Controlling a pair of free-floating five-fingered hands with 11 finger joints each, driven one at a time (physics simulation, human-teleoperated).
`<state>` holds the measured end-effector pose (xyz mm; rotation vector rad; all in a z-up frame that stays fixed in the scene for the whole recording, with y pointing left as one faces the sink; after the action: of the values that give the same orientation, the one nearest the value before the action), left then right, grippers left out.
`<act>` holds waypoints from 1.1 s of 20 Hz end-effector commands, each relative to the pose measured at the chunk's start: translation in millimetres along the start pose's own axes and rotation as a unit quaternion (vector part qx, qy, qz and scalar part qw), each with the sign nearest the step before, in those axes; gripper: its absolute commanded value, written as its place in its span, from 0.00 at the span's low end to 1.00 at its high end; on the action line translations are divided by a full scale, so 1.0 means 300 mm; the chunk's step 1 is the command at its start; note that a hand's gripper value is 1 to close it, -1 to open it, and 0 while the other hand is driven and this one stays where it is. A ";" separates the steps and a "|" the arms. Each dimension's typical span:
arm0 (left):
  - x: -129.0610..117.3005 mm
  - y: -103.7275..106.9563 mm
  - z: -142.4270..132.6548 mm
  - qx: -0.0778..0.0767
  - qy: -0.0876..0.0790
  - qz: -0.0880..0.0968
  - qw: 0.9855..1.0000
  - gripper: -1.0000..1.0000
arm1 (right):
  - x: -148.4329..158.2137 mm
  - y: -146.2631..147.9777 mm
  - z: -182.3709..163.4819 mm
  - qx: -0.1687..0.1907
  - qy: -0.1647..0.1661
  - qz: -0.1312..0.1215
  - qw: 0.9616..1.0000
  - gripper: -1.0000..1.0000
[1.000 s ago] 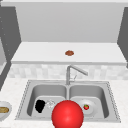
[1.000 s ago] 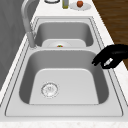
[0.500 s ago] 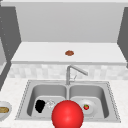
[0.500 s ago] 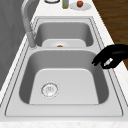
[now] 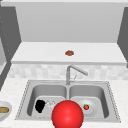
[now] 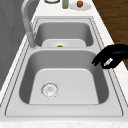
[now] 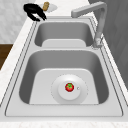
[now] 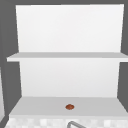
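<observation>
One black hand shows in the lower left of the front view, over the left basin of the sink, so it is the left hand. In the left side view this hand hangs at the right of the frame, above the front rim of the near basin. Its fingers curl down and in toward the thumb, but nothing is between them. The drain sits in the floor of that basin, well apart from the hand. In the right side view the hand is at the upper left, near a small plate on the worktop. In the other basin a white plate holds a small red tomato. A big red ball is low in the middle of the front view. The faucet stands between the basins. A brown thing lies on the shelf above.
</observation>
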<state>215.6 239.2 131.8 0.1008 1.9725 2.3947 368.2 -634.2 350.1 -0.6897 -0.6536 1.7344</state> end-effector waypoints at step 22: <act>0.000 0.000 0.000 0.000 0.000 0.000 1.000 0.50 | -0.007 0.060 -0.055 0.003 0.003 0.004 1.000 0.00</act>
<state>215.6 239.2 131.8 0.1008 1.9725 2.3947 369.3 -639.2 329.0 -0.6961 -0.6453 1.7377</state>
